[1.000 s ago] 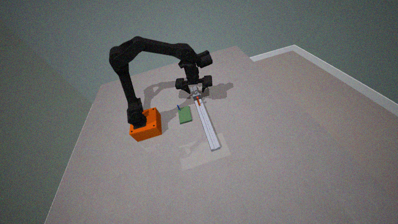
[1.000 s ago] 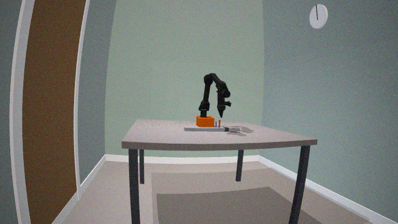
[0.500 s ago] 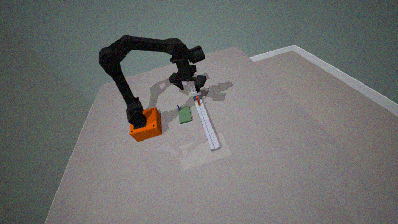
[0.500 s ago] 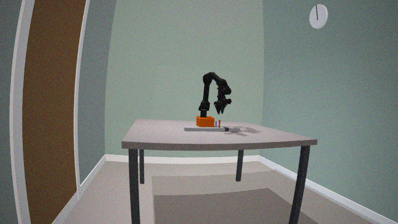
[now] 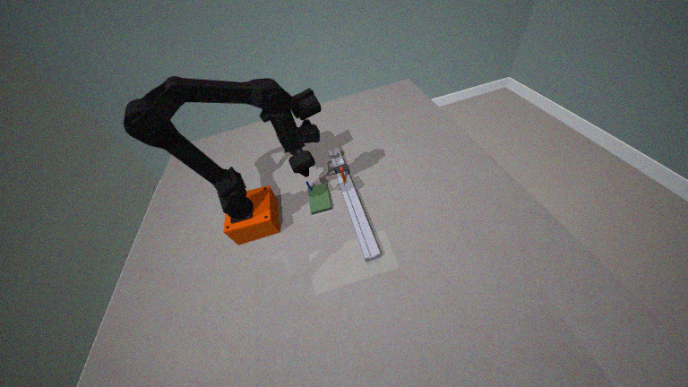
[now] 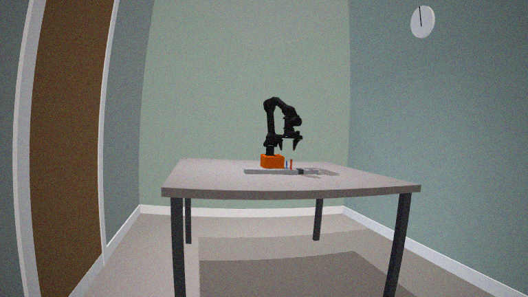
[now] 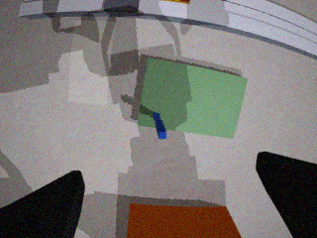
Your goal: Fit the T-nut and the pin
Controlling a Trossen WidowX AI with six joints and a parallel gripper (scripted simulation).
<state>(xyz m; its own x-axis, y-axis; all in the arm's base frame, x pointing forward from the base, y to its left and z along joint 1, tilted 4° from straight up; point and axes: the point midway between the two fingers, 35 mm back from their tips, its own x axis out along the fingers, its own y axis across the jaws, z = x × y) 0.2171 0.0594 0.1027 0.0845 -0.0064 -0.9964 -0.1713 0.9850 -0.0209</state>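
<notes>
From my place far from the rig, I saw that the black parallel-jaw gripper (image 5: 305, 151) (image 6: 287, 148) (image 7: 172, 173) was wide open, and nothing was between its two fingers. It hung in the air above the table (image 5: 243, 312) (image 6: 288, 193), with its fingertips pointing down, higher than the blue pin and the orange handle.

In the wrist view, the flat green rectangular tray (image 5: 320, 199) (image 7: 208, 99) lay ahead of the fingers. The slim blue pin (image 5: 308, 185) (image 6: 286, 164) (image 7: 159, 126) stood up at one end of this tray, and neither finger was touching it.

The long aluminum rail (image 5: 358, 219) (image 6: 268, 171) (image 7: 277, 31) lay on the table beside the tray, apart from it. Across the rail was the small dark bracket (image 6: 300, 171) (image 7: 122, 5). The upright orange handle (image 5: 342, 174) (image 6: 291, 163) of the T-nut stood at the rail, near the bracket. The nut itself was too small for me to see, so I could not tell if it was under the hole.

The black arm (image 5: 212, 91) (image 6: 270, 122) was standing on its orange box-shaped base (image 5: 271, 227) (image 6: 280, 163) (image 7: 178, 223), on the tray's other side from the rail.
</notes>
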